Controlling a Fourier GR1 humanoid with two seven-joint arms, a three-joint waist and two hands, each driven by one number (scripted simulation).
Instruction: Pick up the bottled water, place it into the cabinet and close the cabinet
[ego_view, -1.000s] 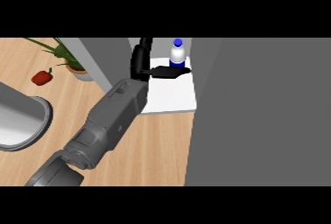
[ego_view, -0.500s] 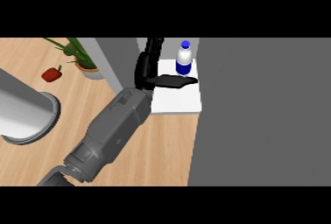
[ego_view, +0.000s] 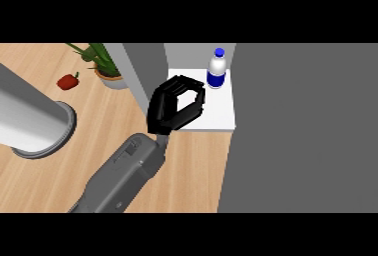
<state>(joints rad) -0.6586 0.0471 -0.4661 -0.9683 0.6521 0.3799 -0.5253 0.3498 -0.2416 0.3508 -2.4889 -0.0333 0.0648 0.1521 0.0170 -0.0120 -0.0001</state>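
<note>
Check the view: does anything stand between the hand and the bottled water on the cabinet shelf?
Nothing visible does. The hand is curled and empty, just left of and below the bottled water, which stands upright on the white cabinet shelf, apart from the fingers.

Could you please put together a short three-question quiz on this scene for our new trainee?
1. True or false: the hand holds the bottled water.
2. Where does the bottle stand? A) on the wooden counter B) on the white cabinet shelf C) inside the grey cylinder
3. What small red thing lies left of the potted plant?

Key: 1 false, it stands apart from the hand; 2 B; 3 the red pepper.
</note>
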